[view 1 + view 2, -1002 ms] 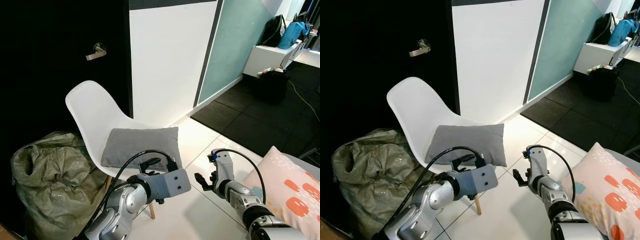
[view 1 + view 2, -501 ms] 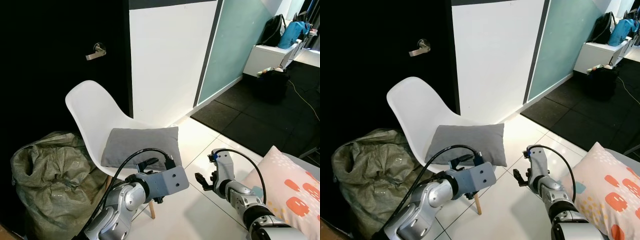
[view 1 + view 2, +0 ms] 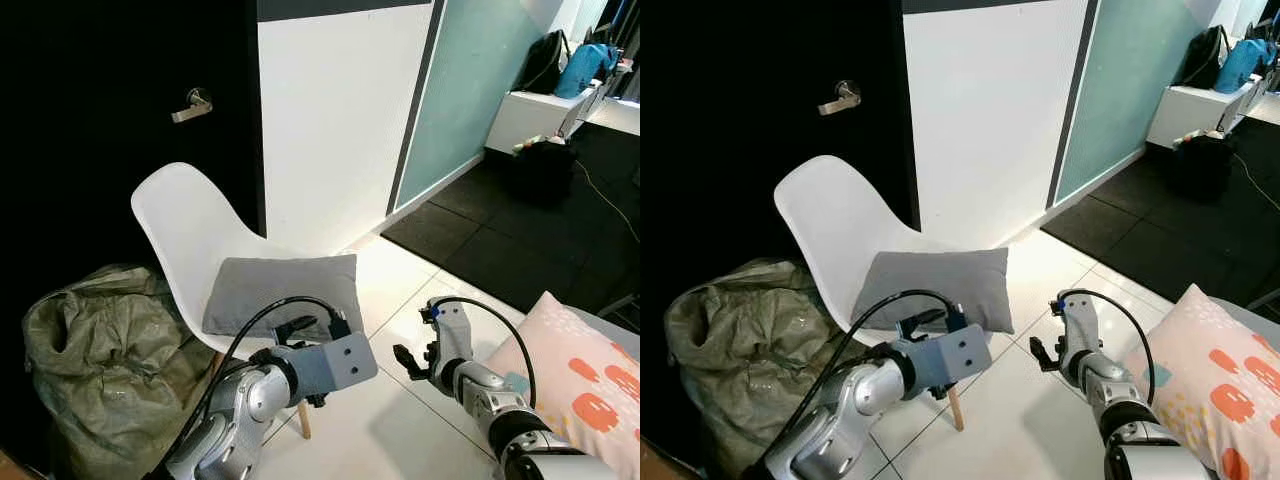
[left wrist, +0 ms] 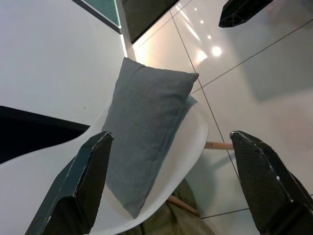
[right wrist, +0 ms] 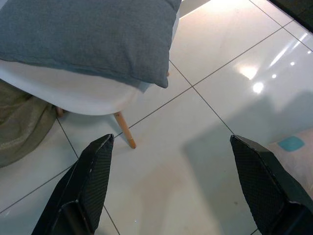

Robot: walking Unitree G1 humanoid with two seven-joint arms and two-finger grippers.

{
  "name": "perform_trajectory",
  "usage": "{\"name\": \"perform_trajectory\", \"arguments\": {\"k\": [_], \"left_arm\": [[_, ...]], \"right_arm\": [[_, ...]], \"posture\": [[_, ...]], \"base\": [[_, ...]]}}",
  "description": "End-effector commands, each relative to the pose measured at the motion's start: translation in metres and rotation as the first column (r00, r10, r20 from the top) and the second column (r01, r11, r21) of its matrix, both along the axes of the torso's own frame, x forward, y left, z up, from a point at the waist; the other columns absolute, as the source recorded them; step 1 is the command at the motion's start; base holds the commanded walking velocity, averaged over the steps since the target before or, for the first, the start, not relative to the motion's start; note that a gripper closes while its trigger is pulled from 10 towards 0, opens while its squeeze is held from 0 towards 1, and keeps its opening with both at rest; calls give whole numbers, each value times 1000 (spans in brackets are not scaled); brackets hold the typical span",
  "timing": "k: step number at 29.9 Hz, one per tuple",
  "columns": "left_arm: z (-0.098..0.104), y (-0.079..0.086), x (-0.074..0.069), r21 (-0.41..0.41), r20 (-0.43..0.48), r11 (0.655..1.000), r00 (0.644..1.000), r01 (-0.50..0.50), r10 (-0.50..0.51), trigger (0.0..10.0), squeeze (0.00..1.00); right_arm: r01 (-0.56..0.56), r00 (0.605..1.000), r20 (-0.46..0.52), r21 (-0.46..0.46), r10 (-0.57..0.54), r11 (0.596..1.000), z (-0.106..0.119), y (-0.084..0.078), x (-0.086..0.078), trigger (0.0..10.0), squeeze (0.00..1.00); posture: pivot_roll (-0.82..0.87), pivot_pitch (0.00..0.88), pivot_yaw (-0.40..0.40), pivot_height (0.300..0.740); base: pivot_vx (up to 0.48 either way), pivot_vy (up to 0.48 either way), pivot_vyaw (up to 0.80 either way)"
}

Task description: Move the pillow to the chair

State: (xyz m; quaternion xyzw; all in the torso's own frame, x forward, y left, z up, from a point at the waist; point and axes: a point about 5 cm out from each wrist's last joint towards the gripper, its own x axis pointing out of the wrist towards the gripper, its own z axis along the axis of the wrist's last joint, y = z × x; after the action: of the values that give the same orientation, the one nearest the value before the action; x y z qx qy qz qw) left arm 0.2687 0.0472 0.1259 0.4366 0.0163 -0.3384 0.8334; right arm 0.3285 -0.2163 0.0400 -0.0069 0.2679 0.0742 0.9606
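Not much has moved since a second ago: the left gripper [image 4: 171,186] has stayed low in front of the chair, and the right gripper [image 5: 181,181] has slid a tiny bit to the robot's right. Both grippers have their two black fingers spread wide, and they hold nothing.

Just past the left gripper is the flat grey cloth pillow [image 3: 282,292]. It lies on the seat of the white plastic shell chair with wooden legs [image 3: 185,225]. It looks like the job is done, because the pillow sits on the chair and nothing is touching it.

The pillow looks soft, light and squashy. It would bend and sag if picked up. A corner or the edge near the front of the seat would be a good place to pinch it.

Its long side runs across the seat, from the chair's back toward the front edge on the robot's right. One corner hangs a little over that edge, above the shiny white tiled floor [image 3: 1010,420].
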Motion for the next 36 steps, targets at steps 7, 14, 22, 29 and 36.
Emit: {"name": "perform_trajectory", "arguments": {"k": [7, 14, 22, 29, 36], "left_arm": [[-2, 3, -2, 1, -16, 1000, 1000, 2, -2, 10000, 0], [-1, 4, -2, 0, -19, 1000, 1000, 0, 0, 10000, 0], [-1, 8, 0, 7, -12, 1000, 1000, 1, -1, 10000, 0], [-1, 9, 1, 9, -13, 1000, 1000, 1, 0, 10000, 0], [0, 9, 2, 12, -10, 1000, 1000, 4, -4, 10000, 0]], "right_arm": [[35, 999, -11, 10, -34, 999, -3, -10, -5, 10000, 0], [57, 998, 2, 27, -57, 998, 2, -12, -1, 10000, 0], [62, 998, 16, 48, -63, 997, 6, -11, 2, 10000, 0], [82, 996, 22, 89, -84, 993, 6, -14, 1, 10000, 0], [70, 997, 33, 117, -74, 991, 9, -9, 4, 10000, 0]], "posture": [[-122, 24, -25, 734], [-119, 28, -21, 734], [-133, 29, -12, 734], [-121, 30, -8, 734], [-119, 30, -19, 734]], "base": [[0, 0, 0], [0, 0, 0], [0, 0, 0], [0, 0, 0], [0, 0, 0]]}}
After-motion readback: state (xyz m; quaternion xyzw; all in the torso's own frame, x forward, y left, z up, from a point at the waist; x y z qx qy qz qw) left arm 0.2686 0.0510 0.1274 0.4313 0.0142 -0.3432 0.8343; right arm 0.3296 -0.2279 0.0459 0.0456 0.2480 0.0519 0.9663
